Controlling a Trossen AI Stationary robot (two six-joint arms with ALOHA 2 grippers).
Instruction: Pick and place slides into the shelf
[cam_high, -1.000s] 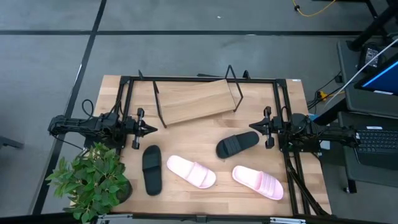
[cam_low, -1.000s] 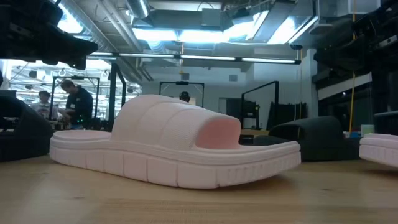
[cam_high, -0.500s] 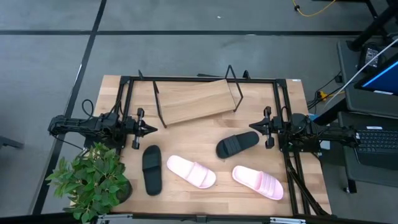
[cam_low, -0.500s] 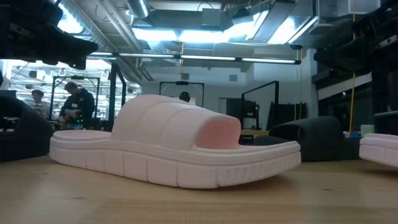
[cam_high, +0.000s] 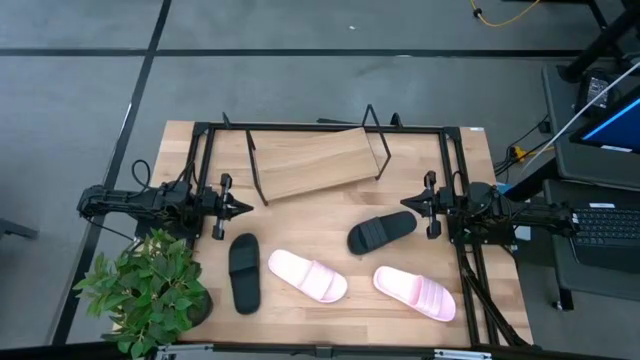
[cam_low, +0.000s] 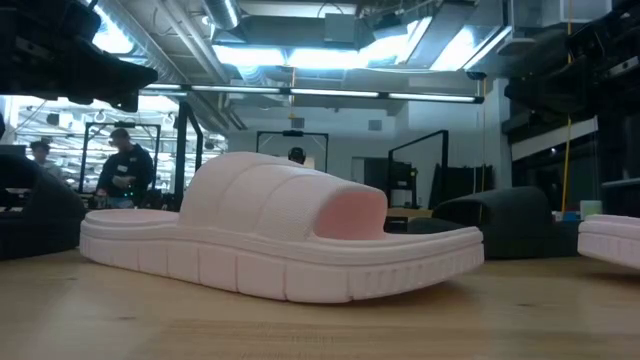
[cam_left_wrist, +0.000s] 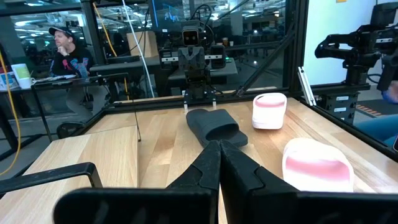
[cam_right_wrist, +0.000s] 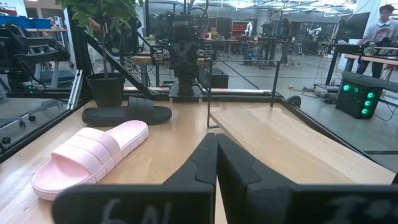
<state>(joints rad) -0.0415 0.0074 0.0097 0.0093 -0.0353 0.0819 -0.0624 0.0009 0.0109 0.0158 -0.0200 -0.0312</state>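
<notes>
Wooden tabletop (cam_high: 330, 225) under a black frame, and nothing has been lifted yet. Left gripper (cam_high: 243, 208) sits with its fingers pressed together, empty, close to the left edge of the table; right gripper (cam_high: 408, 207) mirrors it near the right edge, fingers together too, holding nothing. Both arms lie level and point inward at each other.

Just beside the right gripper's tips, a black slide (cam_high: 381, 231) lies slantwise. Another black slide (cam_high: 243, 272) lies just in front of the left gripper, pointing toward the front edge, next to a potted plant (cam_high: 150, 290) at the front-left corner. Between them a pink slide (cam_high: 307, 276) lies at an angle, and the second pink slide (cam_high: 414, 293) rests toward the front-right corner. All four are flat on the wood, none on the shelf (cam_high: 315, 163), which stands bare and skewed along the back edge.

So this looks like the very start: the first pick is not yet begun. Next move, I'd judge, calls for one gripper to open, dip to its nearest black slide and take it by the strap before carrying it back to that slanted board.
</notes>
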